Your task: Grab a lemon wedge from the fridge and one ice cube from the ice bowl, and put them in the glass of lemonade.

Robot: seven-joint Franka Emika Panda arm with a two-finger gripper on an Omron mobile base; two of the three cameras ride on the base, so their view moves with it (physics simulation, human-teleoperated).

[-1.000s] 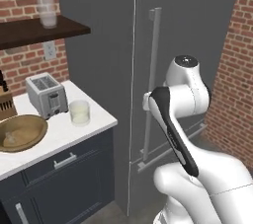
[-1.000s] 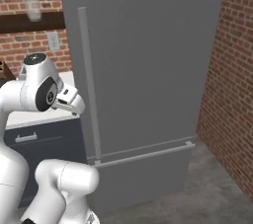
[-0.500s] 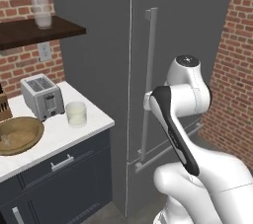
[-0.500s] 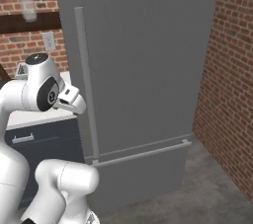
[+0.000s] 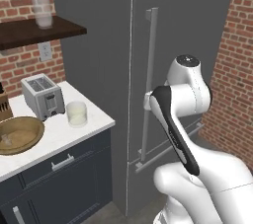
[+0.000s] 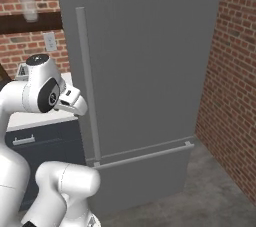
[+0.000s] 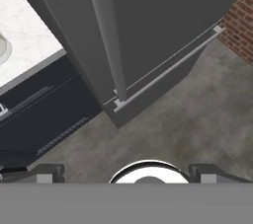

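Note:
The tall dark grey fridge [image 5: 188,20] [image 6: 150,61] [image 7: 163,11] stands closed, so the lemon wedge is hidden. Its long light grey bar handle [image 5: 150,70] [image 6: 86,81] [image 7: 106,30] runs down the door's left side. My gripper [image 7: 126,173] hangs open and empty, looking down at the floor in front of the fridge, close beside the handle. The wooden ice bowl [image 5: 20,134] and the glass of lemonade [image 5: 76,113] sit on the white counter [image 5: 59,139] left of the fridge.
A toaster [image 5: 43,95] stands behind the glass. A dark shelf [image 5: 39,29] above it carries tall frosted glasses [image 5: 42,8]. A brick wall [image 6: 232,81] closes in right of the fridge. Dark cabinet drawers [image 5: 59,168] run under the counter.
The whole picture sways slightly and comes back, so the camera moved a little. The arm keeps its pose and the jaws stay open.

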